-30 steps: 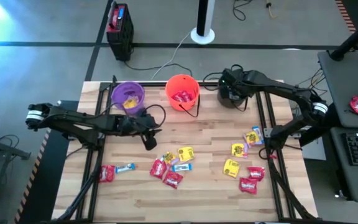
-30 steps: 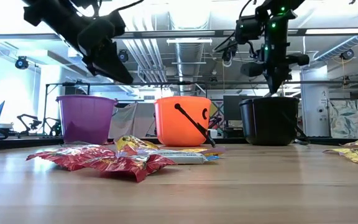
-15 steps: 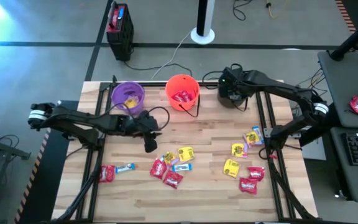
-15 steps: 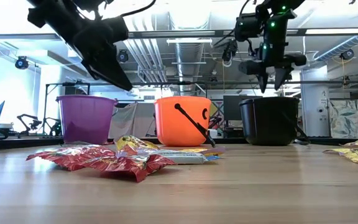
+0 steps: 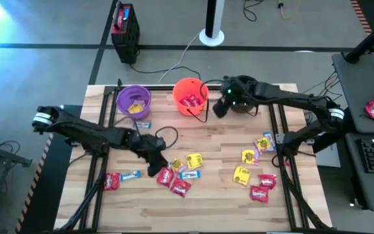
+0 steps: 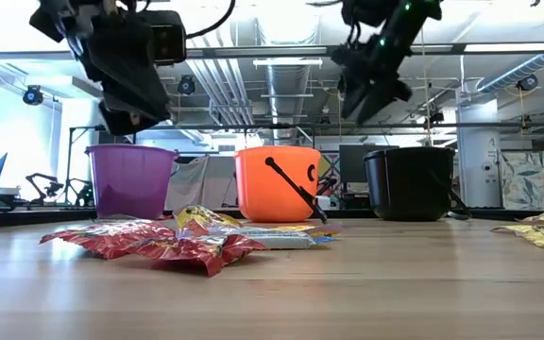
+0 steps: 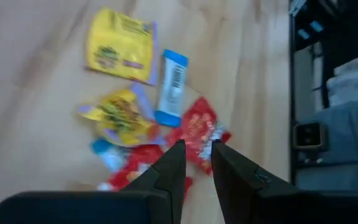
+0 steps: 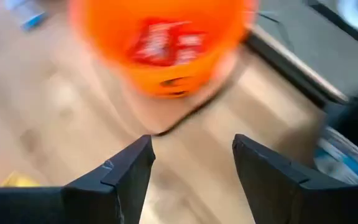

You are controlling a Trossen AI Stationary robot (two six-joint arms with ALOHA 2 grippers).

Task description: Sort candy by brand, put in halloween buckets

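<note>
Two tools: left (image 5: 156, 164) narrowed, right (image 5: 218, 108) spread wide

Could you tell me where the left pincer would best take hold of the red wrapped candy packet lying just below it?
Probably by a crinkled end edge of the flat red wrapped candy packet, coming straight down. It lies flat on the wooden table, so only a thin raised edge offers purchase. The left pincer hangs nearly shut; it should open first.
</note>
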